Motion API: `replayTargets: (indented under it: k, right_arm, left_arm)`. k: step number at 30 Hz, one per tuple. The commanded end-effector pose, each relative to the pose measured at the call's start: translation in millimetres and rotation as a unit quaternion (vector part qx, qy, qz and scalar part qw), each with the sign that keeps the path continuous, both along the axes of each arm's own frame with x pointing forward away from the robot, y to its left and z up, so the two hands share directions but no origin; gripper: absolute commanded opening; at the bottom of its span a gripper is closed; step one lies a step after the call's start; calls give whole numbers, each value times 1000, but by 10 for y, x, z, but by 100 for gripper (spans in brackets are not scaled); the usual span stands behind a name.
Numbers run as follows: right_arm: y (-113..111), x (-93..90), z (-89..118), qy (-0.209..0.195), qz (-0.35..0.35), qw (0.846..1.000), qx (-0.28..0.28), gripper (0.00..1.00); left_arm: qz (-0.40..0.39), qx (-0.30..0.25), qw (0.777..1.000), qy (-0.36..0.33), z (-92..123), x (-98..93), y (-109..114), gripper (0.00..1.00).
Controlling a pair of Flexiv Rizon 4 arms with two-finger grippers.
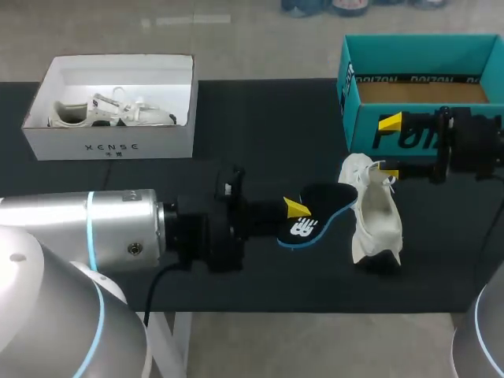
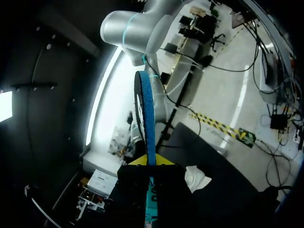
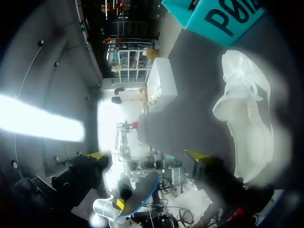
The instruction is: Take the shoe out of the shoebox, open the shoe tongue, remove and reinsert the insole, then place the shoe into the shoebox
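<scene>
A black insole with a blue rim and a white logo hangs well above the table, my left gripper shut on its end. The left wrist view has the insole edge-on, rising from between the tips of the left gripper. The white shoe lies on the black table to the right of the insole. My right gripper stands open at the shoe's far end, in front of the teal shoebox. In the right wrist view the shoe lies outside one finger of the right gripper, with nothing between the fingers.
A white box holding another white shoe sits at the table's back left. The black table is bare between the two boxes. The table's front edge runs close below the insole and shoe.
</scene>
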State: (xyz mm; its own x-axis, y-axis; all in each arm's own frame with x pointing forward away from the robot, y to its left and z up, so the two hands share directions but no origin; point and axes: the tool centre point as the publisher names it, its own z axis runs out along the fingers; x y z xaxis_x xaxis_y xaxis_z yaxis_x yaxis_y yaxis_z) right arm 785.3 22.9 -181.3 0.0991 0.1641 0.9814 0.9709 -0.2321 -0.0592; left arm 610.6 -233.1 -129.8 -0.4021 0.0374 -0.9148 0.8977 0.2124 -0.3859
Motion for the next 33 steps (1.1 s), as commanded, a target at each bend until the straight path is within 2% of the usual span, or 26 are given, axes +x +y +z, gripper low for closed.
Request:
replayTargets:
  k: [1,8,19,28,33]
  right_arm:
    - [14,-5,-3,0,-2,1000,-1,100]
    - [14,-5,-3,0,-2,1000,-1,100]
    - [14,-5,-3,0,-2,1000,-1,100]
    - [14,-5,-3,0,-2,1000,-1,100]
    - [14,-5,-3,0,-2,1000,-1,100]
  left_arm:
    - [22,-57,998,-23,-68,96,-42,0]
    - [14,-34,998,-51,-69,421,-114,0]
    - [-1,45,995,-91,-100,889,47,0]
    - [-13,51,992,-114,-68,999,-122,0]
    - [-11,43,993,-111,-199,961,-236,0]
